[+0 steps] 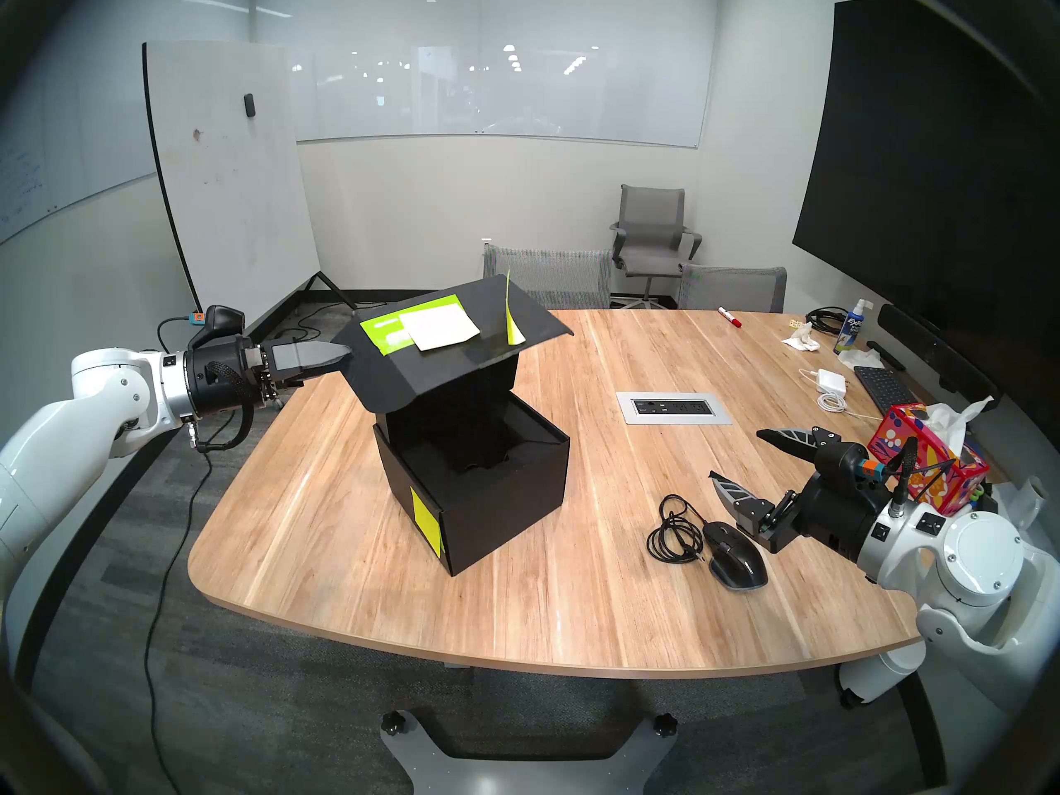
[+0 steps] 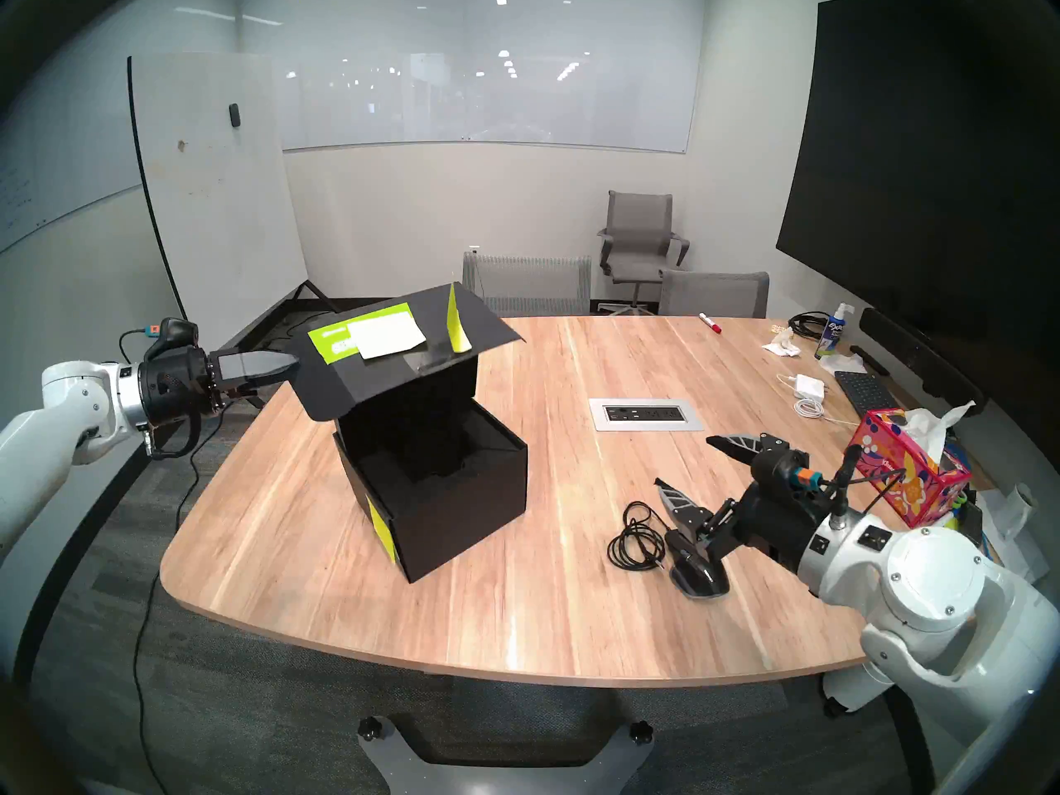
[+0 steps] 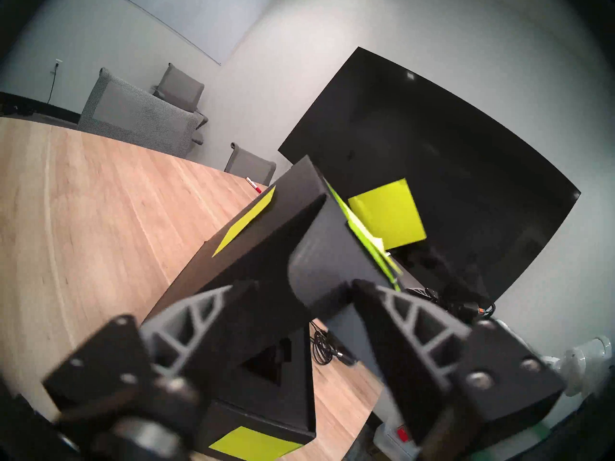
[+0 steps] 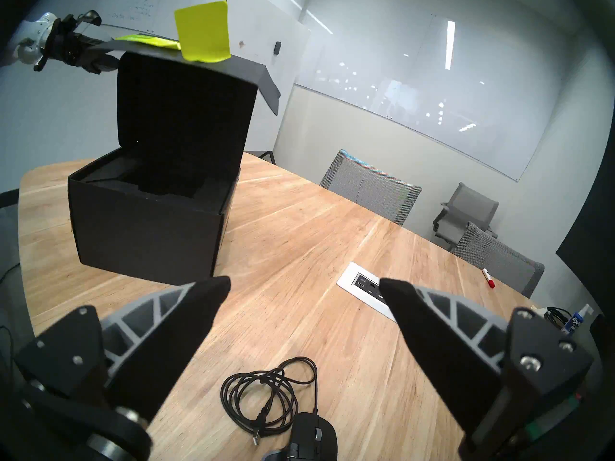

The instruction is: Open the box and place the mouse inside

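Observation:
The black box stands on the left half of the wooden table. Its hinged lid is raised, with a green label and pale notes on top. The black recessed insert shows inside. My left gripper is at the lid's left side flap. In the left wrist view its jaws stand apart with the thin flap between them. The black mouse lies near the right front with its coiled cable beside it. My right gripper hovers open well above the table, holding nothing.
A red floral tissue box sits right behind my right wrist. A white power adapter, keyboard, spray bottle and red marker lie at the far right. A socket panel is set in the table's middle.

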Robot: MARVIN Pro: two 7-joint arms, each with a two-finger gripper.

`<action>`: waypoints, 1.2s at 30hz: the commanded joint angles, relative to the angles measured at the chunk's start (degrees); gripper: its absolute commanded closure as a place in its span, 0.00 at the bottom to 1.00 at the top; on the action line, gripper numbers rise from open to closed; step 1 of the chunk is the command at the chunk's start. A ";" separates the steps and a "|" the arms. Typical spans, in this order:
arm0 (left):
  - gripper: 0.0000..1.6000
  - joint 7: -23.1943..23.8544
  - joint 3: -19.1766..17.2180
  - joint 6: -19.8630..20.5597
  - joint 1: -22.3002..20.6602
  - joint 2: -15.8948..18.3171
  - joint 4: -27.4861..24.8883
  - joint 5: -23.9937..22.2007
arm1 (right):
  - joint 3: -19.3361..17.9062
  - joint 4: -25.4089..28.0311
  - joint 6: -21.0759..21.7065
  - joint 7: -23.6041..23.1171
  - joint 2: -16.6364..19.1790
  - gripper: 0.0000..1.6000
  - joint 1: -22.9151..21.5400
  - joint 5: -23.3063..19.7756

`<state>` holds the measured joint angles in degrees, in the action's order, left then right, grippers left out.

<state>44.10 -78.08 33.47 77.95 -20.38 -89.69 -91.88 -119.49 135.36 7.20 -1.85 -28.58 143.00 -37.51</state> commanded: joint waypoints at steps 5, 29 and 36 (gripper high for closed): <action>0.00 1.01 -1.55 0.11 -0.69 0.41 -0.47 -0.69 | -0.17 0.32 -0.17 -0.10 -0.12 0.00 -0.03 -0.01; 0.00 17.78 -11.24 0.15 17.54 11.37 -2.55 -1.46 | -0.12 0.30 -0.15 -0.04 -0.07 0.00 -0.06 -0.03; 0.00 21.38 -13.12 -1.92 22.88 12.42 -3.14 0.48 | -0.12 0.29 -0.15 -0.04 -0.06 0.00 -0.06 -0.03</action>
<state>61.84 -88.44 33.34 94.85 -10.19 -92.14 -92.27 -119.49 135.36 7.20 -1.83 -28.56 143.00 -37.52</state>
